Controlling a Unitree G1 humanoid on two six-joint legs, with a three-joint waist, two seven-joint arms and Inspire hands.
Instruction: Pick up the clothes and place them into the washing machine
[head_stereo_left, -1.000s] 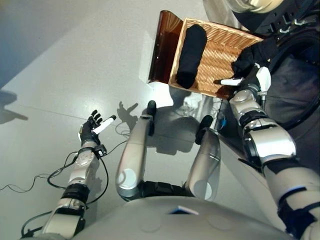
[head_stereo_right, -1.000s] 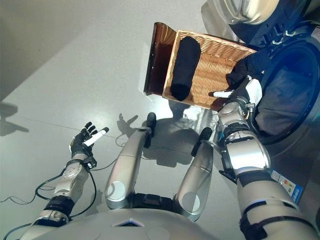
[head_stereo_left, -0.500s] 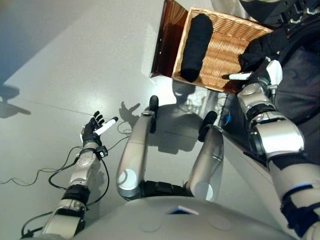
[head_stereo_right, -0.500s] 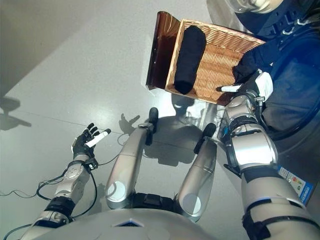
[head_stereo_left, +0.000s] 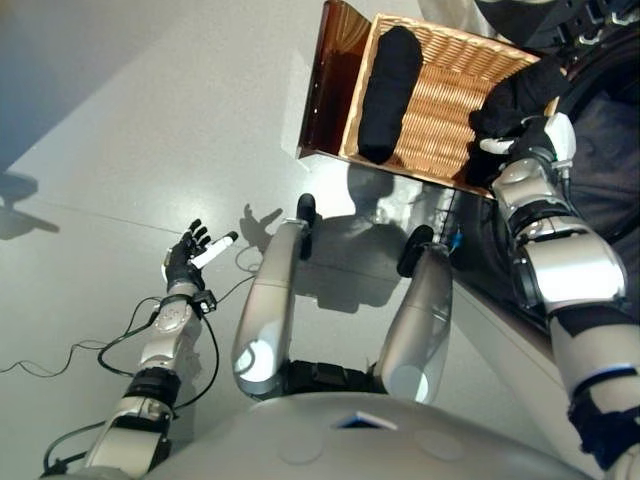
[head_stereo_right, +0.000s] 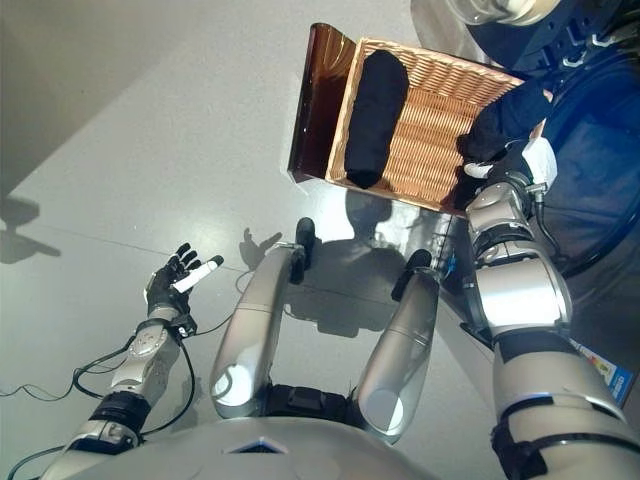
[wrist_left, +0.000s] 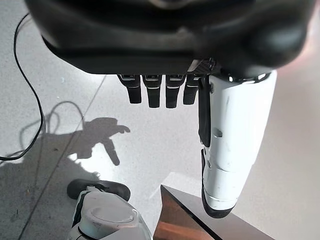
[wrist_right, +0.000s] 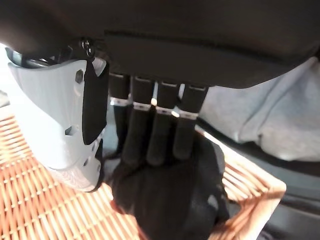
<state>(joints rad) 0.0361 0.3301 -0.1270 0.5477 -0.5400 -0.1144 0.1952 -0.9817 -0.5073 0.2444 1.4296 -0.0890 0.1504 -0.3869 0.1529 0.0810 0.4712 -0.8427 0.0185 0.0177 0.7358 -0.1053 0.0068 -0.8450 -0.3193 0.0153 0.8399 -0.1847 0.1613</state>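
My right hand (wrist_right: 150, 135) rests on a dark garment at the wicker basket's corner, beside the washing machine.

My fingers lie straight down on the bunched black cloth (head_stereo_right: 497, 120), and I cannot see the thumb closed against it, so I judge no firm grasp yet. That cloth drapes over the basket (head_stereo_right: 430, 130) rim nearest the machine's open door (head_stereo_right: 590, 150). A second, rolled black garment (head_stereo_right: 372, 105) lies along the basket's far side. Both look soft, light and floppy; I'd pinch a thick fold in the bunched middle. My left hand (head_stereo_left: 185, 262) hangs idle over the floor, fingers spread loosely.
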